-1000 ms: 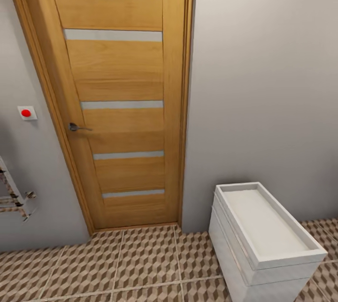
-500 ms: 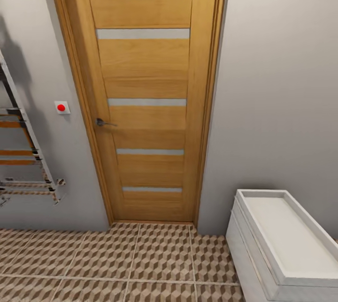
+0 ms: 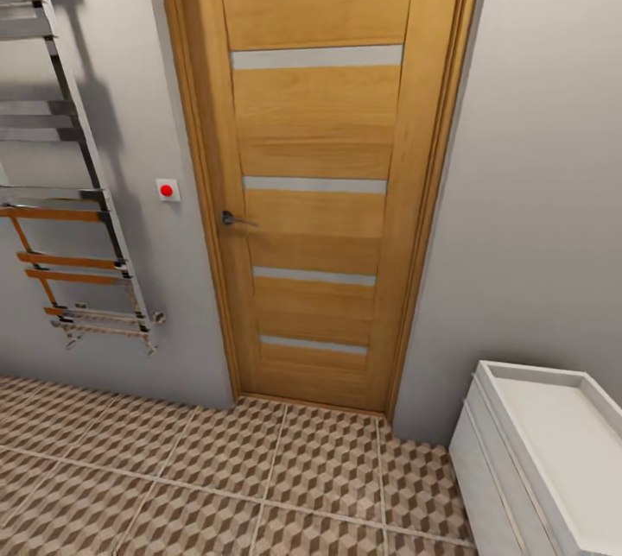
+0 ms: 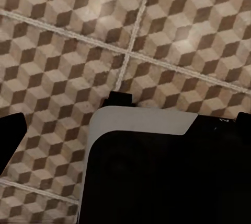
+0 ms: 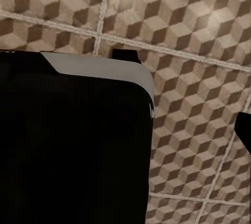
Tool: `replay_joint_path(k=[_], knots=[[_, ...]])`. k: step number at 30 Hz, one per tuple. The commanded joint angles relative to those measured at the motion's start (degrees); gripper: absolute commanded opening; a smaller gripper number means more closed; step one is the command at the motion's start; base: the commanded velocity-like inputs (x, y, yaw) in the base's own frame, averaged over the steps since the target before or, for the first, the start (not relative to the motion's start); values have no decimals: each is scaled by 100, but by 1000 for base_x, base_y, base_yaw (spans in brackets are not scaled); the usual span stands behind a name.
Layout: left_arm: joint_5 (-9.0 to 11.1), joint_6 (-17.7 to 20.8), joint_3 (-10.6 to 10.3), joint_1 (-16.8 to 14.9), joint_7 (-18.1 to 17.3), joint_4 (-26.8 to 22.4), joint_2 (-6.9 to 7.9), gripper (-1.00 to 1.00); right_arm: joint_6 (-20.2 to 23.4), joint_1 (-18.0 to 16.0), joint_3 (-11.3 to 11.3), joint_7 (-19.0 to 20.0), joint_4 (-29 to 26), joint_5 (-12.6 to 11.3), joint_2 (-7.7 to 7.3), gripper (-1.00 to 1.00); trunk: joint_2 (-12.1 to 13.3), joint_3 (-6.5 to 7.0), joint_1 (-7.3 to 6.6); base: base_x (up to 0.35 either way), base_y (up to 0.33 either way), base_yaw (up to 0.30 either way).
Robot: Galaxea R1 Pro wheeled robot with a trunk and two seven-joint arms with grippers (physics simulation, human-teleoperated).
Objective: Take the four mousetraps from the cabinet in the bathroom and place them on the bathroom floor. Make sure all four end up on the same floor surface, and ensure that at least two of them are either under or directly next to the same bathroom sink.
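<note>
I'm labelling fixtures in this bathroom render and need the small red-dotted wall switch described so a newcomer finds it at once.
Start at the tall orange-brown wooden door with pale horizontal strips. On the grey wall beside its handle side, between the door frame and the chrome towel rail, sits the switch, a little above handle height. It alone is a small white square with a round red centre.

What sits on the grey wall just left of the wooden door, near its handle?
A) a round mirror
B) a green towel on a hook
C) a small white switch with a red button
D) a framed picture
C: a small white plate with a red button is fixed to the wall beside the door, about level with the handle.
</note>
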Motion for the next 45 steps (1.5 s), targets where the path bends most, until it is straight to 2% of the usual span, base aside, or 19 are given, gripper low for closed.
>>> replay_joint_path(k=[1,26,45], knots=[[43,-16,-50,-5,14,2,-1,100,-22,-8,-50,-27,18,57,1,100,-4,-11,0,0,0,280],[43,-16,-51,-6,14,1,-1,100,-30,-8,-57,-27,18,37,16,100,-4,-119,0,0,0,272],[43,-16,-50,-5,14,2,1,100,-212,-8,-63,-20,19,32,4,100,-4,-203,0,0,0,267]])
